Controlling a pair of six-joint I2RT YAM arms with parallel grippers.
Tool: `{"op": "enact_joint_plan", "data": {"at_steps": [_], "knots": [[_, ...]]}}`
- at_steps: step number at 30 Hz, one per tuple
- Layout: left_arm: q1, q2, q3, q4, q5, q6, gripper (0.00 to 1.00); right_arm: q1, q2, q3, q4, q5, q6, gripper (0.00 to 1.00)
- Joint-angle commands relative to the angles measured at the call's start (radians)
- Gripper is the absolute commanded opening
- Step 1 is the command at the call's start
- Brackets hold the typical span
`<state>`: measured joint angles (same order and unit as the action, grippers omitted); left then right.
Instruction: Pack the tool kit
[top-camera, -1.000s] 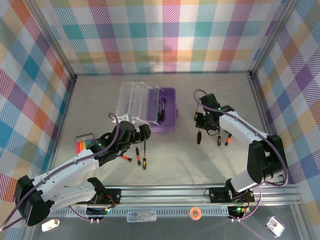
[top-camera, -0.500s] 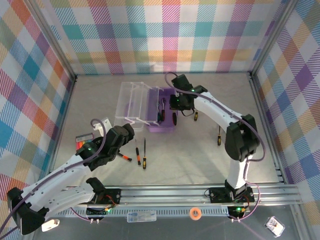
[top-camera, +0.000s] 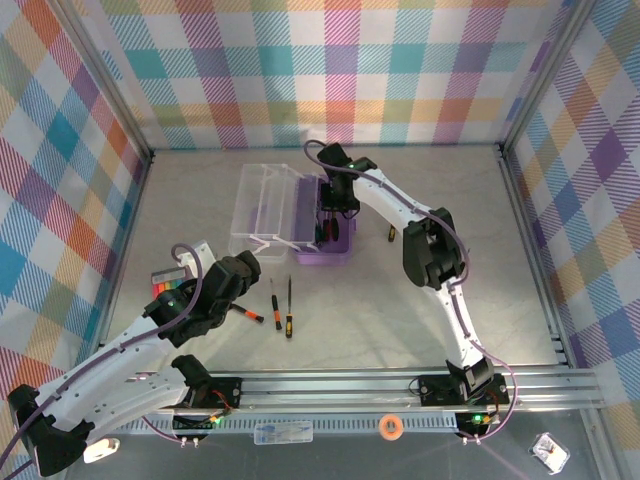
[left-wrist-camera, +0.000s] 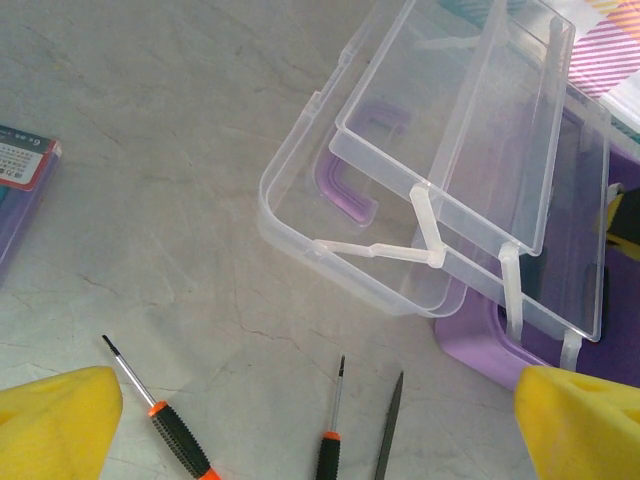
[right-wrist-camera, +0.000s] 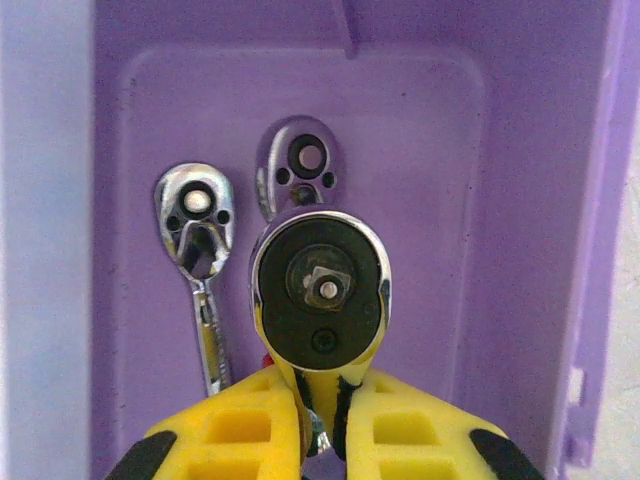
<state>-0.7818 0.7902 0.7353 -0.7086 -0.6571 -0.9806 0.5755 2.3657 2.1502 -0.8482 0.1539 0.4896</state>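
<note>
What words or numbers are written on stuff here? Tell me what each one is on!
Flat packet: tiny printed lines on its label, too blurred to read.
White sticker at the near edge: too small to read.
Ratchet held by the right gripper: no words on its shiny head.
So nothing here can be read for sure.

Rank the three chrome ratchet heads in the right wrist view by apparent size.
Largest: the round-headed ratchet, clamped in the right pincer, though it sits nearer the camera.
Then the upper chrome head and the left ratchet head: alike; the upper is partly covered.
</note>
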Motion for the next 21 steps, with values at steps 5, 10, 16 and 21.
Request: {"op": "enact_joint_plan", "data": {"at_steps": [5,10,16,21], "knots": [[0.007,-0.025,-0.022,-0.020,-0.039,-0.023,1.00,-0.002,0.071,0.091,-0.075,0.052,0.027,0.14],[0.008,-0.028,-0.020,-0.026,-0.042,-0.019,1.00,-0.002,0.093,0.101,-0.081,0.053,0.023,0.20],[0.007,-0.028,-0.024,-0.026,-0.041,-0.018,1.00,-0.003,0.102,0.111,-0.089,0.038,0.027,0.27],[0.008,-0.028,-0.022,-0.017,-0.031,-0.004,1.00,-0.003,0.063,0.123,-0.092,0.019,0.032,0.28]]}}
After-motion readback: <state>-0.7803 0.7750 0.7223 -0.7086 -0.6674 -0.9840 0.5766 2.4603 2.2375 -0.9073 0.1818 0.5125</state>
